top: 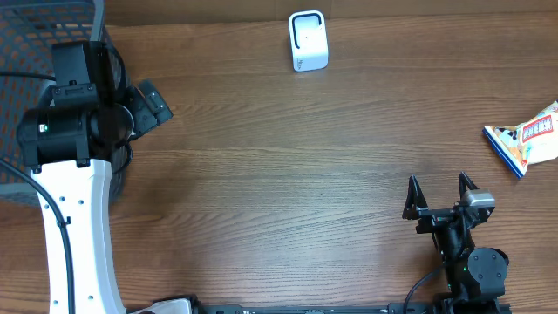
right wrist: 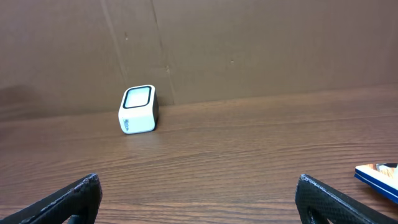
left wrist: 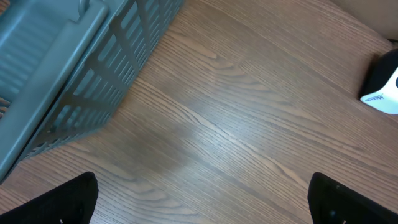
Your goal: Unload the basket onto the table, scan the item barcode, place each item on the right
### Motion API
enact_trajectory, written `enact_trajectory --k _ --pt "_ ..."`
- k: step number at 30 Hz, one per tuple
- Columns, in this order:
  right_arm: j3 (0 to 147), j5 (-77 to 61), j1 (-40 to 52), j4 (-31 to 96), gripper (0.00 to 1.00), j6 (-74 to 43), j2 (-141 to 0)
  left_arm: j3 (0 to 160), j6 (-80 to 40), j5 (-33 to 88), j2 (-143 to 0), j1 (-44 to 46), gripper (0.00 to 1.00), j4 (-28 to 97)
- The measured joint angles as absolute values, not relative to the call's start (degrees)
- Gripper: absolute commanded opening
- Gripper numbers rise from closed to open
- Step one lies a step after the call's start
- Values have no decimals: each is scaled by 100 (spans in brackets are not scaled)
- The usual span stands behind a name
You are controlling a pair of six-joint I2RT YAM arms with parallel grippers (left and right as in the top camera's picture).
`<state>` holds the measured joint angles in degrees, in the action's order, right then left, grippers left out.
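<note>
Wood table [top: 288, 174] — white scanner [top: 308, 41] at far edge, colourful packet [top: 526, 138] at right edge, near right gripper [top: 438, 185], untouched. Right gripper empty, jaws wide apart — left gripper [top: 150, 106] likewise, beside basket [top: 17, 44].

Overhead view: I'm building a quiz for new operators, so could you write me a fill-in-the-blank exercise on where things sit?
1. The snack packet lies at the ____ edge of the table.
2. The right hand has its fingers ____ and holds nothing.
3. The left hand hovers beside the grey basket on the table's ____ side.
4. The box-shaped scanner at the far edge is ____ in colour.

Missing words: right; open; left; white.
</note>
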<state>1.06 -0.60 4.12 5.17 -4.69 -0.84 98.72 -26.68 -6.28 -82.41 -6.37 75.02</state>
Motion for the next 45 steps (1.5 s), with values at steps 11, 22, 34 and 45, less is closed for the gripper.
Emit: enact_trajectory --k 11,22,34,45 --pt "106 -60 412 515 100 -467 -84 9859 -2668 -633 -8211 -637 100 7507" --pt "106 -58 412 519 100 -467 -82 7594 -2032 -246 -6302 -639 100 5365" --pt "106 -60 410 517 100 -464 -73 4416 -1079 456 -2392 -637 100 3894" --pt "106 -58 410 513 100 -467 -73 2554 -878 497 -1127 -637 100 2333"
